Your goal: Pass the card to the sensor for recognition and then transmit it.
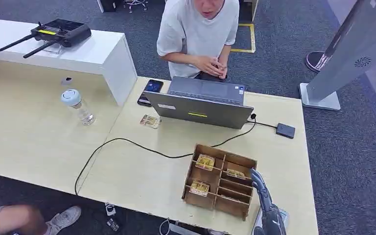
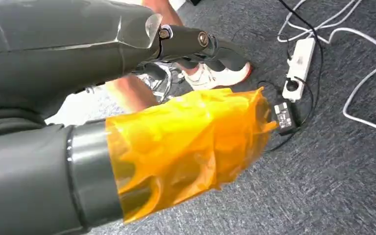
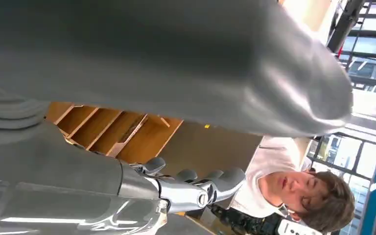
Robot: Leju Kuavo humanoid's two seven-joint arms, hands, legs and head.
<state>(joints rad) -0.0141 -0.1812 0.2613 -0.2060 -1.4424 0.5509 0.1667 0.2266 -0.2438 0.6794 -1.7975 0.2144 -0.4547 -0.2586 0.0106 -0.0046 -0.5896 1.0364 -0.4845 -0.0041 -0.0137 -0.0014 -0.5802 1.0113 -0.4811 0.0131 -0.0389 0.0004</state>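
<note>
Reaching up from the near desk (image 1: 142, 161) edge, the right hand (image 1: 264, 196) has its fingers extended over the right side of the wooden box (image 1: 220, 180), fingertips above the compartment holding a card (image 1: 235, 173). Fingers are stretched out and close together, holding nothing; contact with that card cannot be told. In the right wrist view the same hand (image 3: 191, 188) shows fingers straight beside the thick thumb, with the box (image 3: 112, 128) dividers behind it.

Box sits near the front desk edge, split into several compartments. Two more cards lie in it: one in the upper left compartment (image 1: 205, 162), one in the lower left (image 1: 199, 187). A fourth card (image 1: 150, 121) lies flat on the desk, left of the laptop (image 1: 200, 104). A small black sensor (image 1: 285, 130) rests on the desk to the right of the laptop, well apart from the box, joined by a cable to the laptop's side. A phone (image 1: 151, 91) lies beside the laptop's left rear corner. A bottle (image 1: 78, 106) stands upright on the left desk section.

A person (image 1: 198, 34) in a white shirt leans over behind the laptop, hands together.

Left hand (image 2: 196, 73) hangs over grey carpet, thumb wrapped in orange film, dark fingers curled, holding nothing. A power strip (image 2: 298, 68) lies on the floor beyond it.
</note>
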